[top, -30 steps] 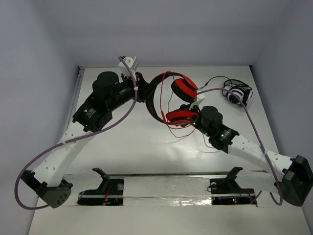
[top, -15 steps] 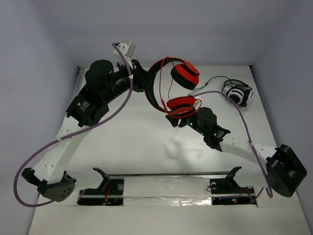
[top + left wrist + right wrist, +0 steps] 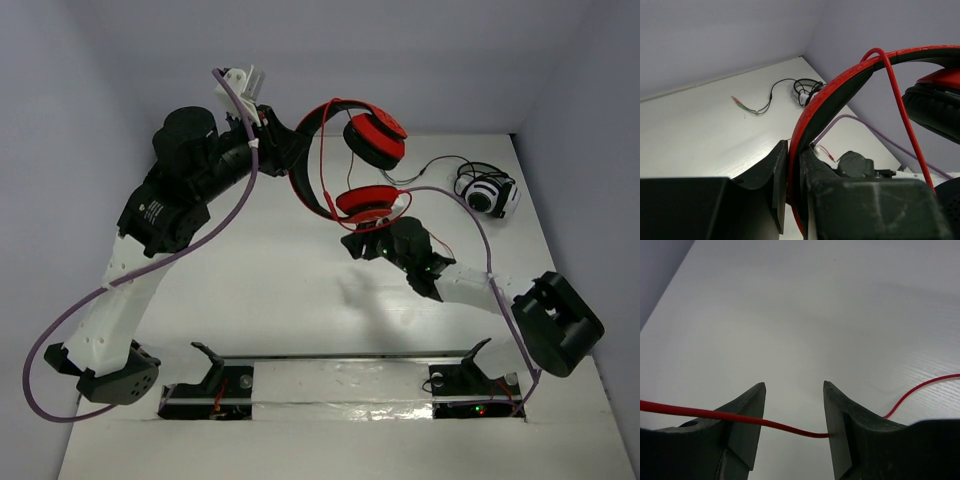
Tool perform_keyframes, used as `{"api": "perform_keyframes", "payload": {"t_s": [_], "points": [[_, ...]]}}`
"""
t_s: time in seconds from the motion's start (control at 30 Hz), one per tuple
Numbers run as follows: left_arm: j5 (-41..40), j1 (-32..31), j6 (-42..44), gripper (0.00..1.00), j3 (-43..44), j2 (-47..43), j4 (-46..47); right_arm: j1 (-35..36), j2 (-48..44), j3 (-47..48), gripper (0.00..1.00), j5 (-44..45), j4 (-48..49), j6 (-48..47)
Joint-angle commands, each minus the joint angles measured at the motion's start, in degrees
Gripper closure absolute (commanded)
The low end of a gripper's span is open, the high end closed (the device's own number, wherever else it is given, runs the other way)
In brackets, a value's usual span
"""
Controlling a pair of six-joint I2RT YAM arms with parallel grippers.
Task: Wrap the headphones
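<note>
**One pass over the band at most, wrap barely started**

Left gripper [image 3: 794, 160] is clamped on the headband [image 3: 840, 95], holding the headphones [image 3: 345, 165] up over the far middle of the table [image 3: 250, 300]. Right gripper [image 3: 794, 395] has its jaws apart w/ the red cable [image 3: 790, 429] running across the gap, not pinched. Rest of the cable dangles loose round the lower cup [image 3: 368, 205]. Most of the winding's left imo.

Red-and-black headphones [image 3: 375, 138], thin red cable [image 3: 790, 429], white table [image 3: 300, 290]

We count two pairs of headphones — one red pair [image 3: 375, 140], one white-and-black pair [image 3: 487, 193] — two arms [image 3: 150, 215] [image 3: 470, 285] and one desk [image 3: 280, 300].
</note>
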Motion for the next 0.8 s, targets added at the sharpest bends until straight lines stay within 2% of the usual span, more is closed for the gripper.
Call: {"api": "perform_keyframes", "payload": {"t_s": [0.0,0.23,0.37,0.63,0.73,0.77], "points": [[0.6,0.4,-1.0,1.0,5.5,-0.7,3.4,-0.5,1.6,1.6,0.44,1.0,3.7,-1.4],[0.0,0.4,0.2,1.0,11.0,1.5,0.3,-1.0,3.6,1.6,0.46,1.6,4.2,-1.0],[-0.5,0.4,0.6,1.0,12.3,1.9,-0.2,-1.0,5.4,2.3,0.51,0.4,4.3,-0.6],[-1.4,0.4,1.2,1.0,16.1,2.7,-1.7,-1.5,9.9,3.9,0.51,-2.3,4.9,0.8],[-2.4,0.4,1.6,1.0,16.7,2.9,-1.7,-1.5,10.2,3.9,0.58,-3.0,5.5,1.5],[-2.6,0.4,1.6,1.0,16.6,3.0,-1.6,-1.5,10.4,3.9,0.69,-3.7,5.3,1.9]]}}
